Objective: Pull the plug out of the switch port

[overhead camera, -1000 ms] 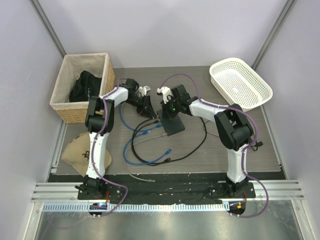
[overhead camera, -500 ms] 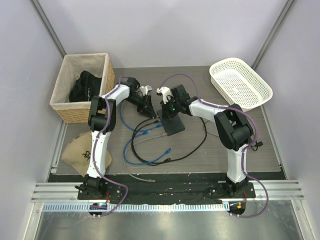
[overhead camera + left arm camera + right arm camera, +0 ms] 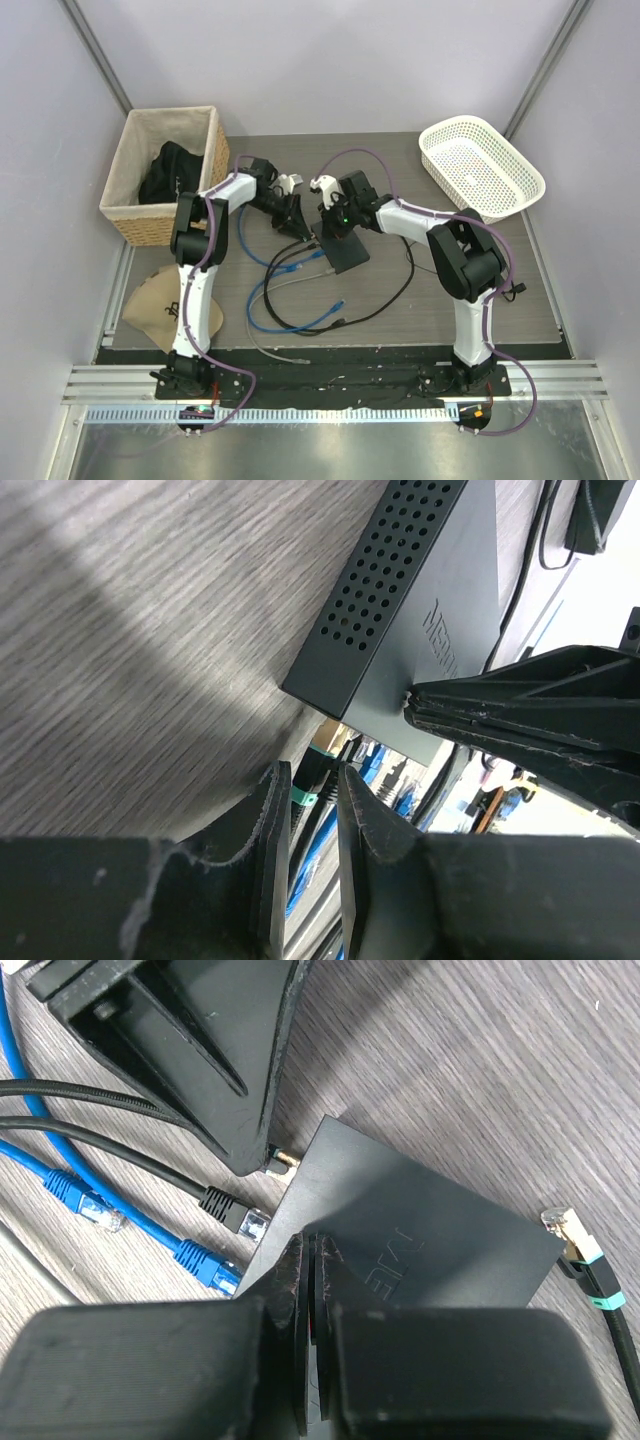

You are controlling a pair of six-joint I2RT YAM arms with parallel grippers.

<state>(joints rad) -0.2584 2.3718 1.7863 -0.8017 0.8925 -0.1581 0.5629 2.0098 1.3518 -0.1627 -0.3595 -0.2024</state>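
Plug (image 3: 318,780), with its teal collar, sits clamped between the two fingers of the left gripper (image 3: 310,792), its front end at the near corner of the black switch (image 3: 420,610). The switch lies flat on the grey table (image 3: 150,630) between the two arms. The port itself is hidden under that corner, so whether the plug is fully seated or partly drawn cannot be told. The right gripper (image 3: 310,1260) is closed, with nothing between its fingers, and its tip presses down on the top of the switch, apparently to pin it. The step in hand looks like the extraction itself. The next move calls for a straight pull away from the switch's edge, along the plug's own line, while the right arm holds the switch in place.
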